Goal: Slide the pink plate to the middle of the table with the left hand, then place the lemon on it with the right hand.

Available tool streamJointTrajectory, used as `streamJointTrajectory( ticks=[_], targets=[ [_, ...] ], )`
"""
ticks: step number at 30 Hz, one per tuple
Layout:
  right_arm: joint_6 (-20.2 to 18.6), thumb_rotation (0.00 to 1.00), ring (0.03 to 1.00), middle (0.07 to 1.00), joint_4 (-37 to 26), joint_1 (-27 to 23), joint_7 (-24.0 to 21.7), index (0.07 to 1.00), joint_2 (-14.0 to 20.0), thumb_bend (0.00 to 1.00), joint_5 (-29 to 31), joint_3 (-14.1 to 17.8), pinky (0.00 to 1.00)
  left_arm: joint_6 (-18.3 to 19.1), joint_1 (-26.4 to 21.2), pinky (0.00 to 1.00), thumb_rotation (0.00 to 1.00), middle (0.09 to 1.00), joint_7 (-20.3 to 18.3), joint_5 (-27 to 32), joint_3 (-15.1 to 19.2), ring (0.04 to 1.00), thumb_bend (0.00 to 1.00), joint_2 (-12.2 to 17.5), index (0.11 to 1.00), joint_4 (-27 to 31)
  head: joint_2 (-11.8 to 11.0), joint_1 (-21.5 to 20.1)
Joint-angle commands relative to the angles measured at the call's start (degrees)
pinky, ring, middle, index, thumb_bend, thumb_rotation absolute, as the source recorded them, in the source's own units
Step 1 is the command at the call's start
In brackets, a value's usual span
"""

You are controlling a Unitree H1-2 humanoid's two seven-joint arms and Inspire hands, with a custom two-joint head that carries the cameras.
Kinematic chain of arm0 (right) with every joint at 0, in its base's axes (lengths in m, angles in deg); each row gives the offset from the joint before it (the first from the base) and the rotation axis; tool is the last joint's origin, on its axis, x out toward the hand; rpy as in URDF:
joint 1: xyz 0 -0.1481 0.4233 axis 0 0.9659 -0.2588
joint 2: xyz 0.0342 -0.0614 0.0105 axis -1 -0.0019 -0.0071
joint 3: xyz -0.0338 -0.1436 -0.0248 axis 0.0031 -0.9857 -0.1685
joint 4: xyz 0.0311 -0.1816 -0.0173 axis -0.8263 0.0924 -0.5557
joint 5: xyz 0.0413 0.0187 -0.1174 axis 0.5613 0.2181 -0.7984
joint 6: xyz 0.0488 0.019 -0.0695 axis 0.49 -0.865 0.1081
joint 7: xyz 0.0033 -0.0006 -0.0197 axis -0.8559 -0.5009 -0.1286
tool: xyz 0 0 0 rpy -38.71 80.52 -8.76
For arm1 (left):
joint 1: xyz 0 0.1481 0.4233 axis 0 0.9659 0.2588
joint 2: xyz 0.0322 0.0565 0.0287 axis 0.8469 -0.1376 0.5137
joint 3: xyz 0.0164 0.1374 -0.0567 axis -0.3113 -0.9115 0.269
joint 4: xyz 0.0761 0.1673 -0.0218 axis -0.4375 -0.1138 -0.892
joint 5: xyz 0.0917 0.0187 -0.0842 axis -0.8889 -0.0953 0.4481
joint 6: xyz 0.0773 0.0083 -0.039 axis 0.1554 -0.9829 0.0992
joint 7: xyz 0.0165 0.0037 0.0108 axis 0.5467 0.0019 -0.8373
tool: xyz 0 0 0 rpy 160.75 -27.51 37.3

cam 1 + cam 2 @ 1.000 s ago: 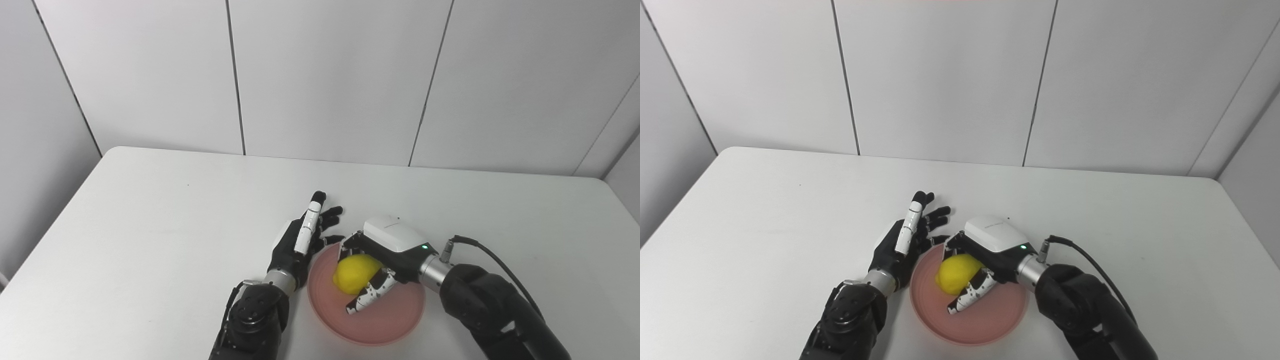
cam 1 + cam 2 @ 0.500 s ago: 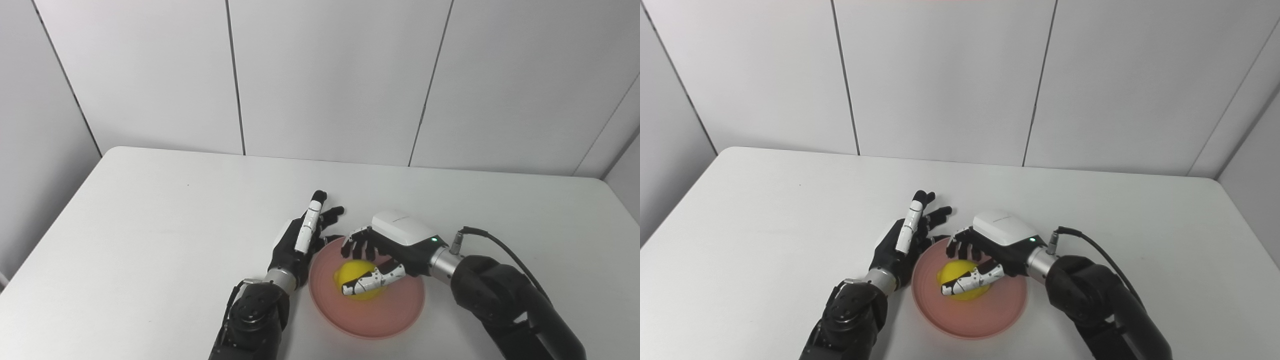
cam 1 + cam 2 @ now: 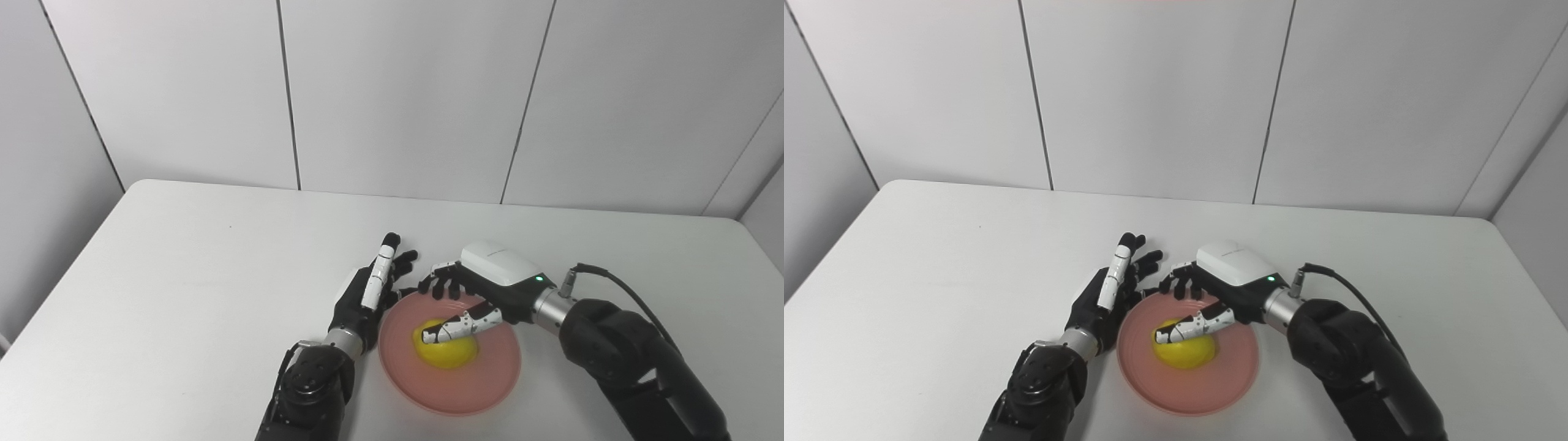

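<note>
Right hand point(image 3: 490, 288) hovers above the far part of the plate point(image 3: 490, 383) with its fingers point(image 3: 442, 283) spread and its thumb point(image 3: 460, 325) stretched out over the lemon point(image 3: 446, 350); it has let go and holds nothing, though the thumb tip looks just above or barely touching the fruit, and I cannot tell which. Its white back faces upward, and a black cable point(image 3: 618, 293) loops from the wrist. That lemon lies on the plate, a little left of the plate's middle, resting free. This pink plate sits flat on the white table point(image 3: 184, 275), toward the near edge and about midway between the table's left and right sides. Left hand point(image 3: 367, 294) rests just beside the plate's left rim, palm turned toward the plate, fingers straight and apart, pointing toward the far wall; it grasps nothing. Its fingertips reach near the right hand's fingertips at the plate's far-left rim, with a small gap between them. Both forearms rise from the near edge on either side of the plate.
</note>
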Motion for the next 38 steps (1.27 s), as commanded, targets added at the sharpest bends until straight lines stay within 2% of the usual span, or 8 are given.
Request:
streamJointTrajectory(
  ticks=[1, 9, 12, 13, 18, 27, 33, 38],
  targets=[
    [1.6, 0.86, 0.556, 0.623, -2.6, -2.9, 1.8, 0.664, 1.0, 1.00, 1.9, 2.2, 0.47, 4.1, 2.4, 0.98, 1.00, 0.880, 0.1, -0.9, 0.0, 0.926, 0.68, 0.5, 0.984, -3.0, 0.0, 0.0],
    [-0.4, 0.89, 0.578, 0.641, -5.4, 0.0, 5.2, 0.667, -0.1, 0.96, 6.1, 8.1, 0.49, 4.4, 2.1, 1.00, 1.00, 0.855, 1.8, -1.0, 1.2, 0.922, 0.70, 0.2, 0.963, -2.4, 0.1, -0.5],
    [-2.1, 0.89, 0.645, 0.688, -5.2, 2.5, 7.0, 0.684, -2.0, 0.95, 8.7, 10.5, 0.56, 4.1, 1.8, 0.98, 1.00, 0.857, 2.1, -0.5, 2.5, 0.907, 0.70, 0.0, 0.953, -2.0, 0.1, -0.7],
    [-2.6, 0.92, 0.731, 0.756, -4.9, 3.6, 7.8, 0.728, -2.9, 0.91, 10.3, 11.6, 0.65, 4.0, 1.6, 0.88, 1.00, 0.857, 1.9, 0.0, 3.0, 0.883, 0.69, -0.1, 0.951, -1.8, 0.1, -0.7],
    [-5.8, 0.96, 0.820, 0.837, -3.1, 7.9, 10.5, 0.805, -7.1, 0.90, 17.3, 16.0, 0.74, 3.0, 1.5, 0.86, 1.00, 0.847, 1.6, -0.7, 3.5, 0.864, 0.67, 0.2, 0.941, -0.9, 0.2, -1.4],
    [-9.4, 1.00, 0.947, 0.936, 2.4, 14.9, 18.7, 0.901, -17.4, 0.89, 30.8, 24.5, 0.94, -6.2, 2.8, 0.99, 1.00, 0.857, 2.1, -6.9, 0.3, 0.854, 0.69, 2.1, 0.915, -1.3, 0.2, -2.2],
    [-8.2, 1.00, 0.960, 0.950, 5.7, 16.5, 21.0, 0.927, -20.0, 0.88, 36.5, 25.9, 0.98, -13.8, 3.4, 0.98, 1.00, 0.903, 1.9, -6.5, 1.1, 0.899, 0.74, 1.7, 0.915, -3.6, 0.3, -2.4],
    [-8.2, 1.00, 0.959, 0.949, 6.9, 16.9, 22.6, 0.927, -20.7, 0.89, 38.8, 25.8, 1.00, -19.9, 3.8, 0.96, 1.00, 0.905, 2.1, -7.4, 0.9, 0.907, 0.71, 1.8, 0.895, -5.7, 0.3, -2.5]
  ],
)
